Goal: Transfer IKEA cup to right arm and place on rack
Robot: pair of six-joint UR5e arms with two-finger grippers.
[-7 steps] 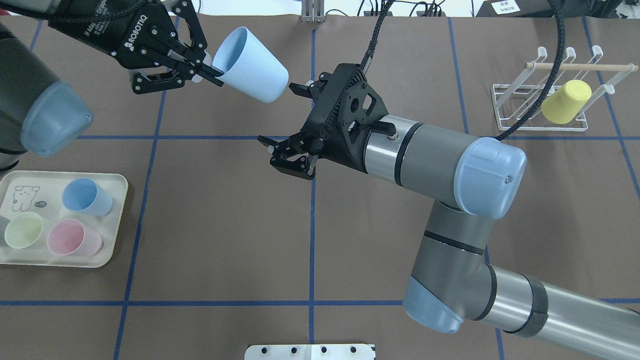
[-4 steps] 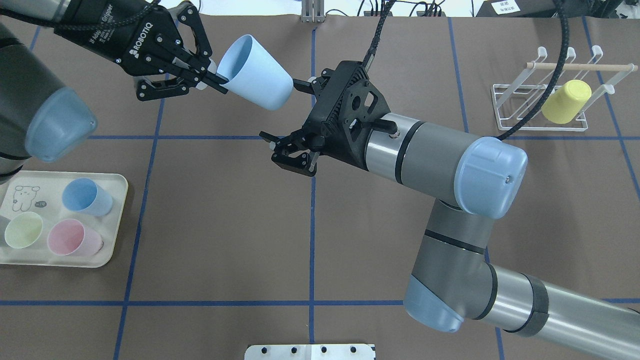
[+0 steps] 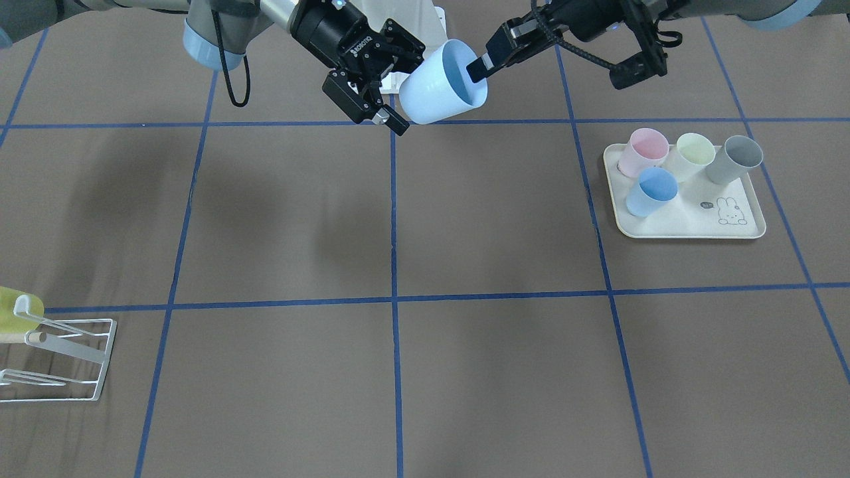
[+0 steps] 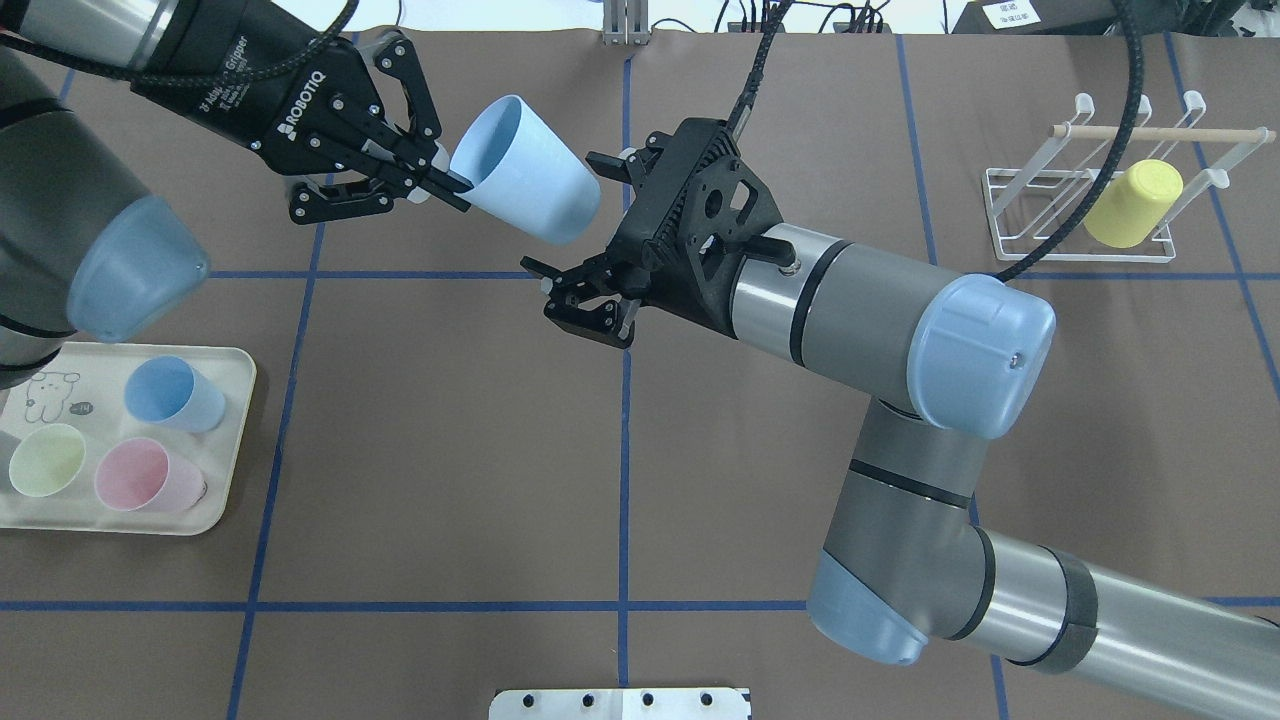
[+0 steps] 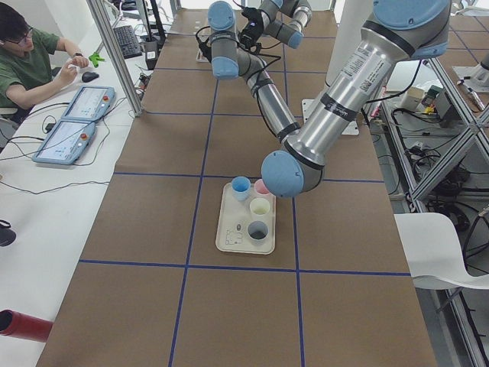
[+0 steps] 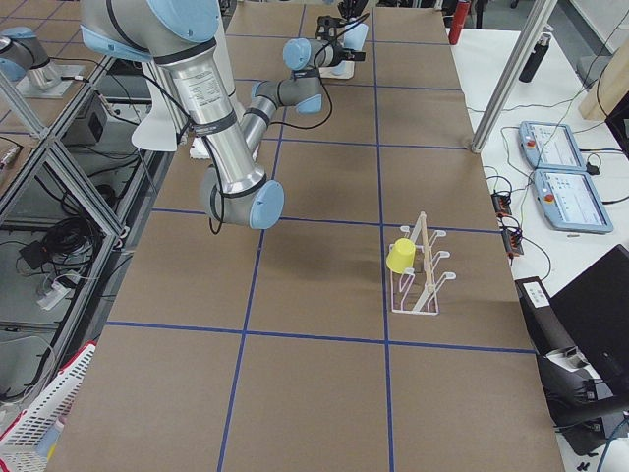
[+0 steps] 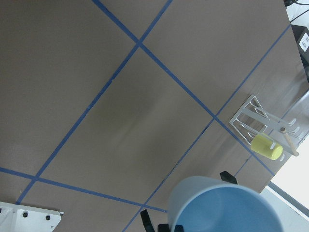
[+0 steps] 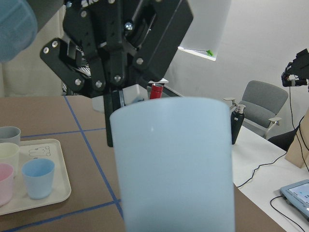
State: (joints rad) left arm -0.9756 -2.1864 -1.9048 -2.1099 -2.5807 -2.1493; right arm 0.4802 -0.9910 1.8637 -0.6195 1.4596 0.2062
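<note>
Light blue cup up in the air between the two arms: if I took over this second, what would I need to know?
Left gripper: jaws shut on the light blue cup's rim, cup held above the table.
Right gripper: jaws open at the cup's base, not gripping.
Rack: at the robot's right, one yellow cup on it.
Tray: four other cups.
Done: cup lifted and offered.
Left to do: right closes, left releases, cup goes on the rack.

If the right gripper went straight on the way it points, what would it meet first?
The light-blue cup held at its rim by the left gripper. The right gripper, fingers open, points at the cup's base, and the cup takes up the lower middle of its wrist view. How near the base is cannot be told.
</note>
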